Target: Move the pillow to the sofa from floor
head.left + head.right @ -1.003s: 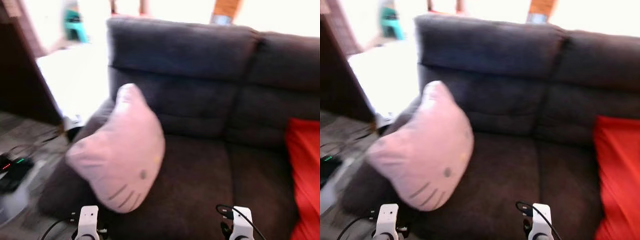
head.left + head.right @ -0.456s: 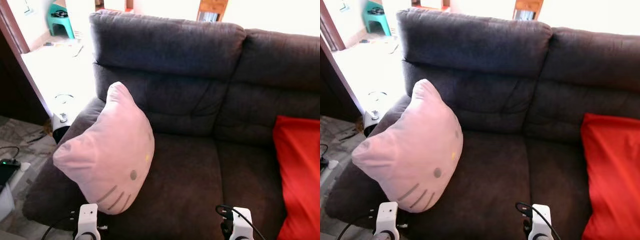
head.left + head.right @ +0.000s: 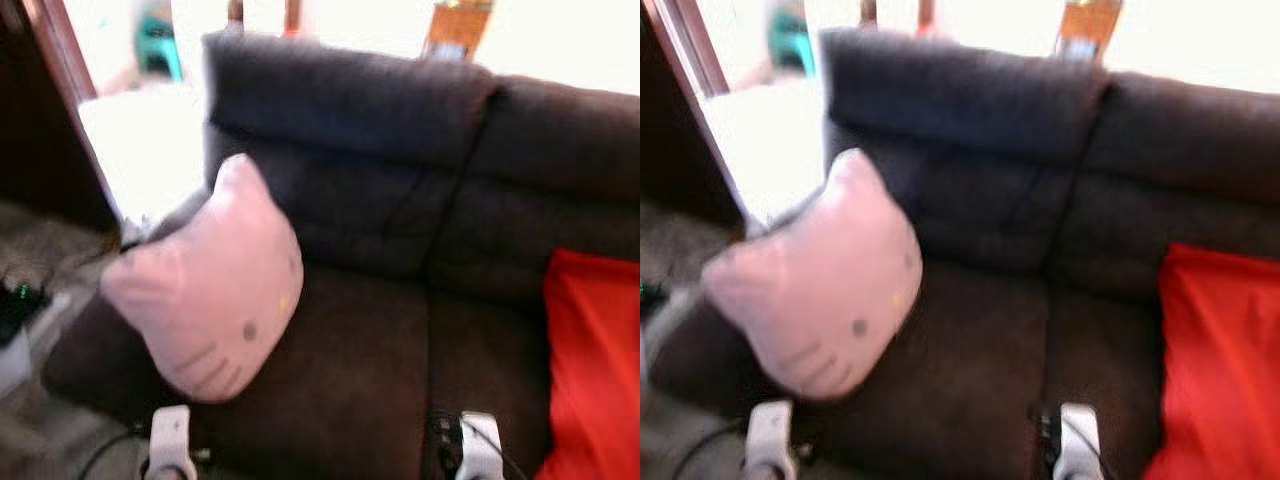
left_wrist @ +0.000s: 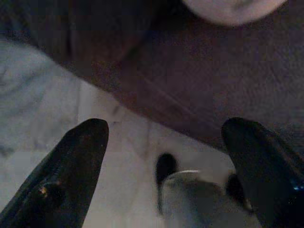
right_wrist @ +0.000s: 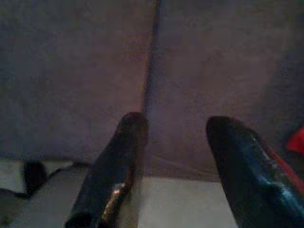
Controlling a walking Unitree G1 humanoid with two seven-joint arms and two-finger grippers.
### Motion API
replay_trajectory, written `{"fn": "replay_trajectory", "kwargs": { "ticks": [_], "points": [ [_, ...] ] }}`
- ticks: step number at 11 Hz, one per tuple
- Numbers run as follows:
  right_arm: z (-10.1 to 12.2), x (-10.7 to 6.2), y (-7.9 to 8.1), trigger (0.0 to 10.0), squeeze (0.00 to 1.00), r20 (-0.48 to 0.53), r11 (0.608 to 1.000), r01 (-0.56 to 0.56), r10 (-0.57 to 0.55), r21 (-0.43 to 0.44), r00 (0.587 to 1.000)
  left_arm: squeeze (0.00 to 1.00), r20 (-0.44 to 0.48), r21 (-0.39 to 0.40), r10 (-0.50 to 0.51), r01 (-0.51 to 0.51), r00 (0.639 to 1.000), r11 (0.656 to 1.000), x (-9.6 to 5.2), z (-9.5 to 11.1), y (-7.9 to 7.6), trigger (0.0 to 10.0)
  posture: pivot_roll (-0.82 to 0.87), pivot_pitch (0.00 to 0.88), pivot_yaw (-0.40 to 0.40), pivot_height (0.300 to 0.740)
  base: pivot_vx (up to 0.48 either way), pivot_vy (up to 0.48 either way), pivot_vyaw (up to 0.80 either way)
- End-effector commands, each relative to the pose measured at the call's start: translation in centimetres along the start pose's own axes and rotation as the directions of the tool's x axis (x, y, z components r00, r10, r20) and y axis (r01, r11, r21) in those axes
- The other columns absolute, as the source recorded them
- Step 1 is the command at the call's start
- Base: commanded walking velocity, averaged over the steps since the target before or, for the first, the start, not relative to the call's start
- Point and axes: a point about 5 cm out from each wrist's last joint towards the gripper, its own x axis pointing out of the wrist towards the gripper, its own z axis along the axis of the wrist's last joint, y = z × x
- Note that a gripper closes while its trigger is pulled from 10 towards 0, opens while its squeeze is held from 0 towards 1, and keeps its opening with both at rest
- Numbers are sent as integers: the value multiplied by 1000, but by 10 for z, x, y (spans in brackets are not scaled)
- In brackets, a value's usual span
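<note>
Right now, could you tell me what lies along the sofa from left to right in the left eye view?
Pink cat-face pillow → bare dark seat of the sofa → red cushion.

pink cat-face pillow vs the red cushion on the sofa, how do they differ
The pink cat-face pillow has pointed ears and a printed face; the red cushion is plain. The pink cat-face pillow leans up at the sofa's left end against its armrest; the red cushion lies at the right end, cut off by the picture's edge. Both rest on the dark sofa, touched by no gripper.
</note>
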Motion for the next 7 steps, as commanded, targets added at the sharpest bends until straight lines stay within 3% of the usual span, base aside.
{"fn": "replay_trajectory", "kwargs": {
  "ticks": [1, 6, 7],
  "points": [
    [8, 1, -3, 10000, 0, 20, 1000, 10, -10, -2, 1000, 0, -7, -24, -11, 11, 1000, 1000, -1, -3, -5, 10000, 77, 30, -102, 736, 0, -394, 0],
    [8, 1, -2, 10000, 0, 18, 1000, 5, -5, 9, 1000, 0, 4, -22, -15, 15, 1000, 1000, -1, -2, -6, 10000, 78, 33, -102, 736, 0, -397, 0],
    [9, 1, -2, 10000, 0, 20, 1000, 6, -6, 0, 1000, 0, 6, -26, -20, 20, 1000, 999, 0, -1, -7, 10000, 78, 34, -102, 736, 0, 0, 0]
  ]
}}
